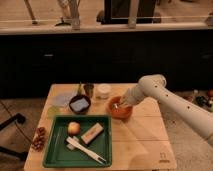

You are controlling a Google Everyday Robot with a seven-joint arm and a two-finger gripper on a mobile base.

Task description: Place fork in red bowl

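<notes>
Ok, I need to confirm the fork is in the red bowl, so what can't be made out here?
Camera view:
1. The red bowl: its inside is partly covered by the gripper, which sits over it, so a fork there cannot be confirmed.
2. White utensils on the green tray: too small to tell fork from knife.
3. Arm: cut off by the right edge.

Two bowls sit side by side mid-bench. The pincer hangs over the right bowl, with the left bowl just beside. The tray, near left, holds an apple, a block and utensils.
</notes>
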